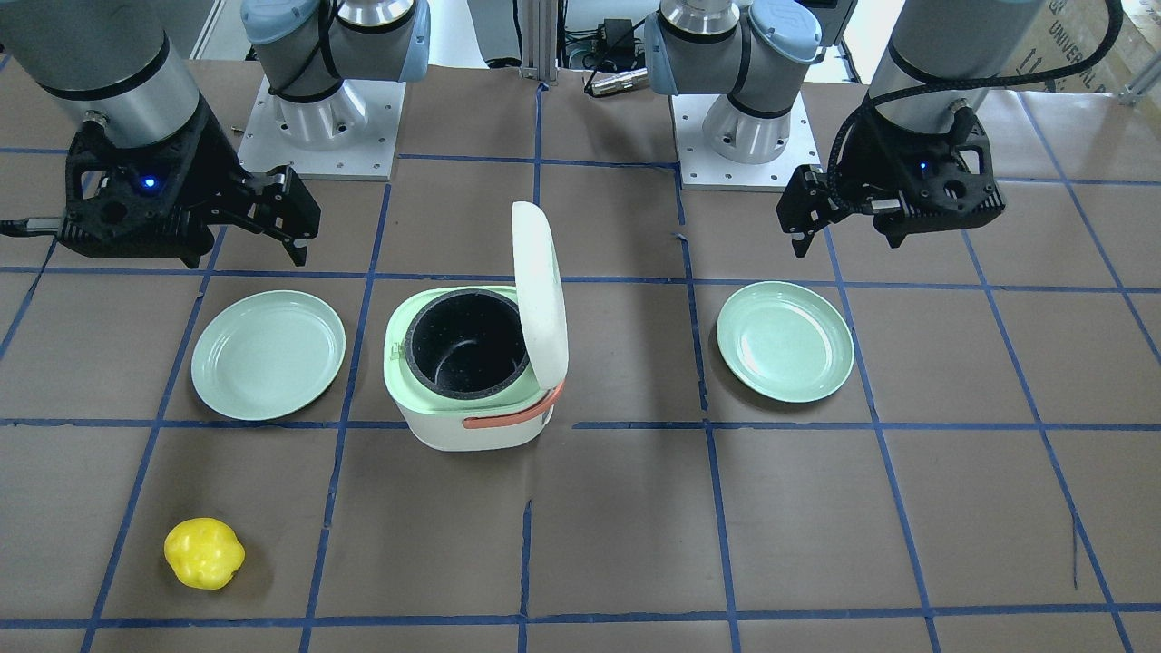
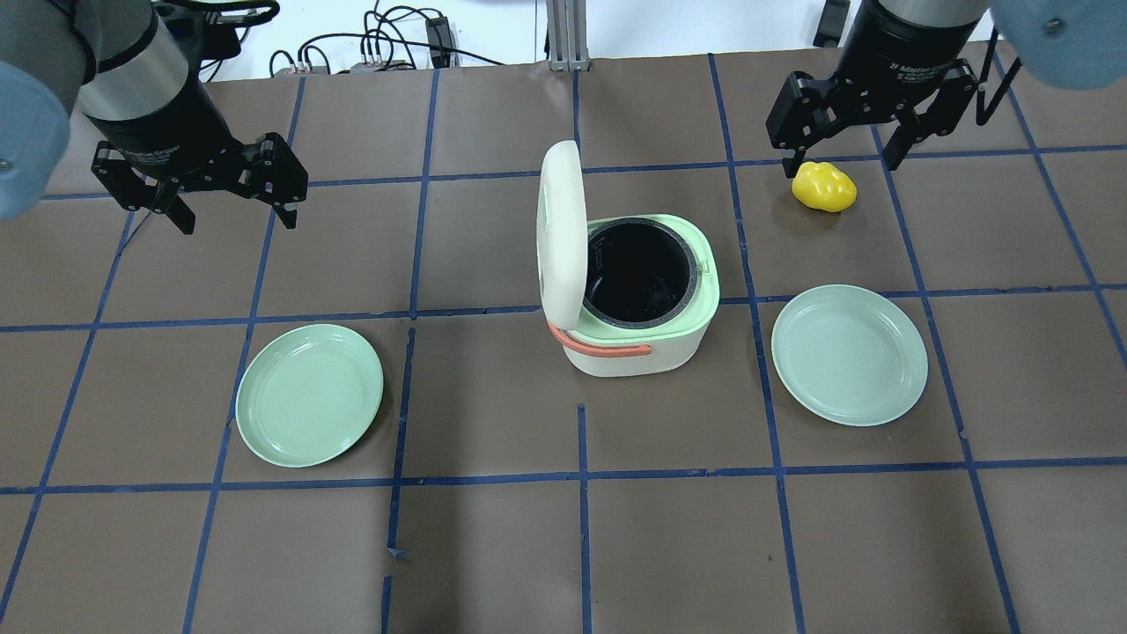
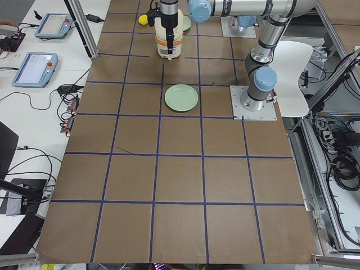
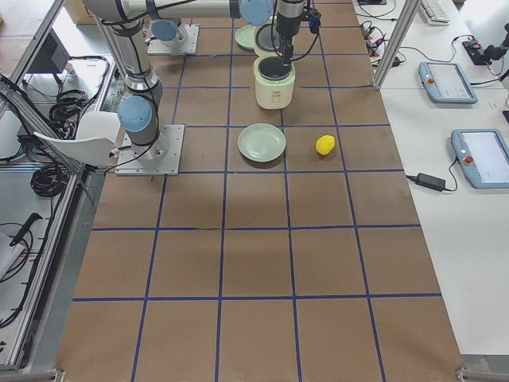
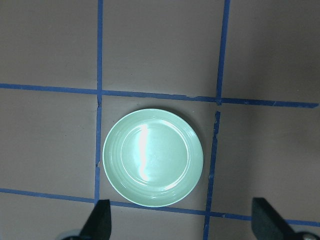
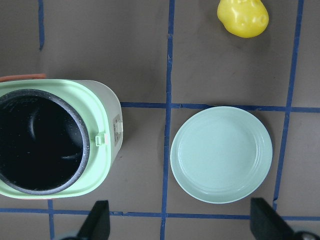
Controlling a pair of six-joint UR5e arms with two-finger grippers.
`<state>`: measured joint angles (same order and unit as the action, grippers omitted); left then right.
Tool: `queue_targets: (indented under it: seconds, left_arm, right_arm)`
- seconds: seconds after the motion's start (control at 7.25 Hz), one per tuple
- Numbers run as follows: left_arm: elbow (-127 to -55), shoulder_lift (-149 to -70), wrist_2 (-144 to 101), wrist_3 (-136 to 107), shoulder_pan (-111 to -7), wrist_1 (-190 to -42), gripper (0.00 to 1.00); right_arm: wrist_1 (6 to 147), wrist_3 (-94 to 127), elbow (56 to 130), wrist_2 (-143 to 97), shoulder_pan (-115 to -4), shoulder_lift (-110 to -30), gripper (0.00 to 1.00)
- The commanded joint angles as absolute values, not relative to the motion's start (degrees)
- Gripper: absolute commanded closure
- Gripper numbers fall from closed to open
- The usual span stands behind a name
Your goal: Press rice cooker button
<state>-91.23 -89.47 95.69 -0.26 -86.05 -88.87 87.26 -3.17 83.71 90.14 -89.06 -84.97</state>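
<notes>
The white rice cooker [image 2: 680,345] with a mint-green rim stands mid-table. Its white lid [image 2: 562,238] is swung up on edge and the black inner pot [image 2: 641,275] is empty. A small pale green patch on the cooker's rim looks like the button [image 2: 547,197]. It faces my right side. My left gripper [image 2: 236,220] is open and empty, high over the table left of the cooker. My right gripper [image 2: 843,165] is open and empty, high over the far right. The cooker also shows in the right wrist view [image 6: 107,125].
A mint-green plate [image 2: 308,394] lies left of the cooker and another plate [image 2: 850,354] lies to its right. A yellow lumpy object [image 2: 823,187] lies beyond the right plate. The cooker has an orange handle [image 2: 603,348] on its near side.
</notes>
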Motion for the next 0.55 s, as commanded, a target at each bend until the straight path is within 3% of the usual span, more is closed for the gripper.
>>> queue_targets:
  seconds: [0.0, 0.41]
  left_arm:
    - [-91.23, -89.47, 95.63, -0.26, -86.04, -88.86, 0.00]
    - [-91.23, -89.47, 95.71, -0.26, -86.04, -88.86, 0.00]
  right_arm:
    - [87.28, -3.08, 84.11, 90.79, -89.12, -85.08, 0.00]
    - [87.36, -3.34, 83.41, 90.17, -89.12, -84.38, 0.00]
